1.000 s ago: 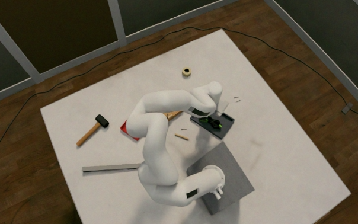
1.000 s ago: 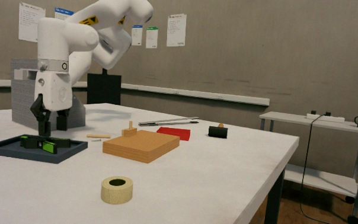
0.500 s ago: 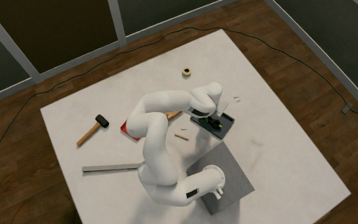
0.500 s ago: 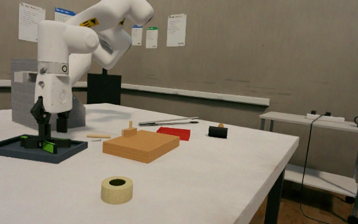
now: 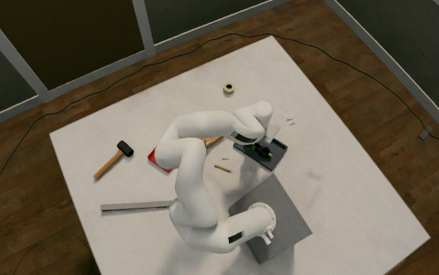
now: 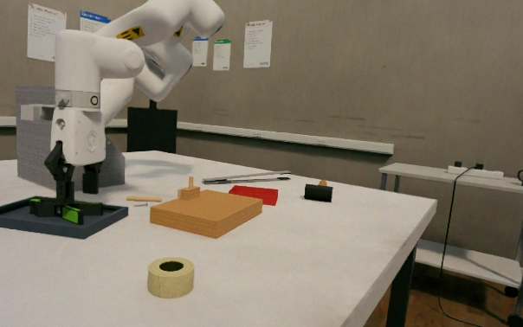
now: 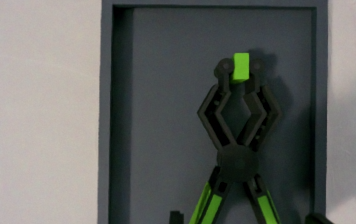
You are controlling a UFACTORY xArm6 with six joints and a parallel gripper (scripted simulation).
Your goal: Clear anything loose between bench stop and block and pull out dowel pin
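Observation:
My gripper (image 6: 78,187) (image 7: 245,219) is open and hangs low over the dark grey tray (image 6: 101,218) (image 5: 278,161) (image 7: 150,100). Nothing is between its fingers. The black and green spring clamp (image 6: 65,210) (image 5: 262,151) (image 7: 237,150) lies flat in the tray, right under the fingers, with its jaws pointing away in the wrist view. The wooden bench board (image 6: 212,214) (image 5: 215,140) lies to the right of the tray. The small wooden block (image 6: 190,193) sits on its far left corner with the dowel pin (image 6: 190,181) standing upright in its hole. The arm hides most of the board in the overhead view.
A loose wooden dowel (image 6: 144,198) (image 5: 222,167) lies on the table between tray and board. A tape roll (image 6: 171,277) (image 5: 228,89), a mallet (image 5: 113,159), a red flat piece (image 6: 255,195), a steel rule (image 5: 136,206) and the grey robot base block (image 5: 287,214) are around.

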